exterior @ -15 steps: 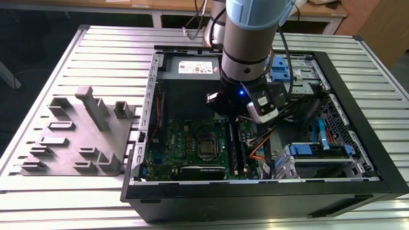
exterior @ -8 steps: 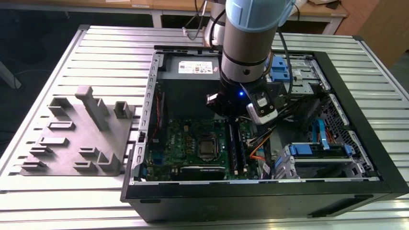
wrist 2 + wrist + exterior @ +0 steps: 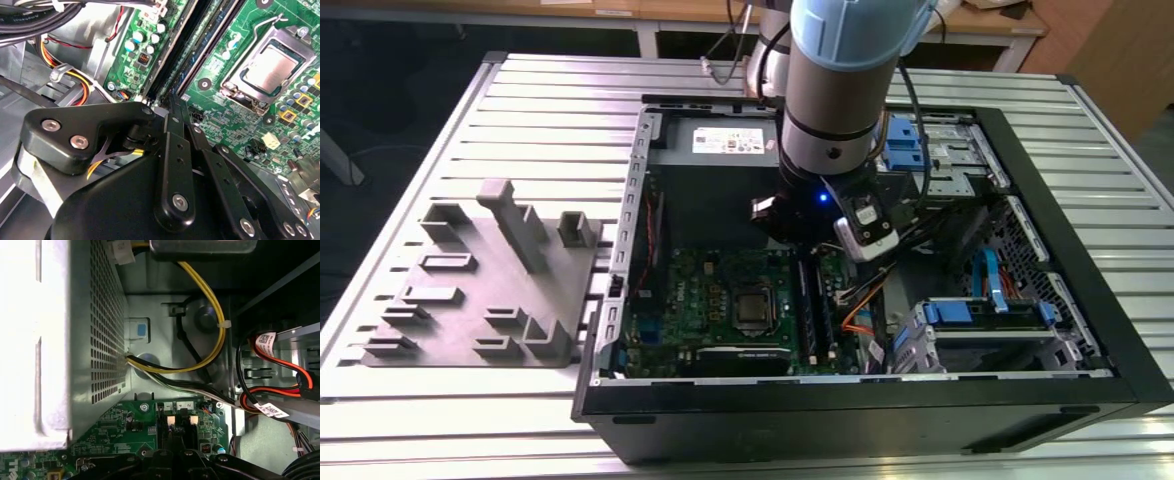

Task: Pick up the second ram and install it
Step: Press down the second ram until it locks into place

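Exterior view: even overhead light; slatted tabletop (image 3: 520, 100) pale, computer case (image 3: 1067, 380) interior dim, blue glow on arm (image 3: 823, 197). First wrist view: perforated metal wall (image 3: 55, 340) at frame left overexposed. Second wrist view: motherboard (image 3: 225, 100) sharp; hand (image 3: 172, 107) dark, sharp.

Place: I work in a robotics lab or assembly workshop set up for computer building.
Bench (image 3: 480, 420): ribbed aluminium slats carry everything under me.
Computer case (image 3: 1067, 330): a black desktop tower lies on its side, panel off.
Motherboard (image 3: 720, 290): green board exposed, its processor bare in the second wrist view.
Wiring: yellow and black power cables (image 3: 200, 360) run past a perforated metal cage (image 3: 100, 330) in the first wrist view.
Fixture: a grey plastic parts tray (image 3: 480, 290) stands beside the case.
Background: wooden desks (image 3: 600, 15) stand behind the bench.
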You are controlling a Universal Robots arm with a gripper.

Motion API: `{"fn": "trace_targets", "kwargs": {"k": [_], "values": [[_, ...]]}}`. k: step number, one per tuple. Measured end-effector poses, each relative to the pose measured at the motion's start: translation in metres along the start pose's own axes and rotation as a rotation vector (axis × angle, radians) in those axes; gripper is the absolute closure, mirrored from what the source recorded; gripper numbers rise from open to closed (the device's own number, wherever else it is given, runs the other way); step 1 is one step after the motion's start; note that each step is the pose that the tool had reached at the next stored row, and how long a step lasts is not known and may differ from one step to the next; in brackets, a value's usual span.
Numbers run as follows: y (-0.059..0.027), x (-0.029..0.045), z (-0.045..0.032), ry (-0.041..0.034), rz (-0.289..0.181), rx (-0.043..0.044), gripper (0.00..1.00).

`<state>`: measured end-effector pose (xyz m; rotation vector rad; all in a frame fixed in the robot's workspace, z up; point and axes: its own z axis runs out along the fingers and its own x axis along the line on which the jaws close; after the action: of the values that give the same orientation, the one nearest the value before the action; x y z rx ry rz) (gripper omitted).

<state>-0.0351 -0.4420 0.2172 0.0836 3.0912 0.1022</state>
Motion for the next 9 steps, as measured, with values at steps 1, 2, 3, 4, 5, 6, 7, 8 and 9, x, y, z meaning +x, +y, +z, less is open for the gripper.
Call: {"fn": "trace_targets", "kwargs": {"k": [1,2,3,4,5,6,7,8,9], "values": [[0.0000,0.0000,0.0001,-0.0001,0.000,-0.0002,0.93],[0.0000,0.0000,0.0002,-0.0001,0.000,-0.0002,0.93],[0.0000,0.0000,0.0002,-0.0002,0.000,-0.0003,0.93],[0.0000,0.0000,0.0002,-0.0002,0.000,-0.0003,0.93],[0.0001,0.0000,0.0001,-0.0002,0.000,-0.0004,0.93],[0.0001,-0.0001,-0.0007,-0.0004,0.000,-0.0008,0.93],[0.0004,-0.0002,-0.0018,-0.0008,0.000,-0.0021,0.93],[0.0005,-0.0002,-0.0038,-0.0006,0.000,-0.0017,0.93],[0.0006,-0.0003,-0.0066,-0.0002,0.000,-0.0007,0.93]]}}
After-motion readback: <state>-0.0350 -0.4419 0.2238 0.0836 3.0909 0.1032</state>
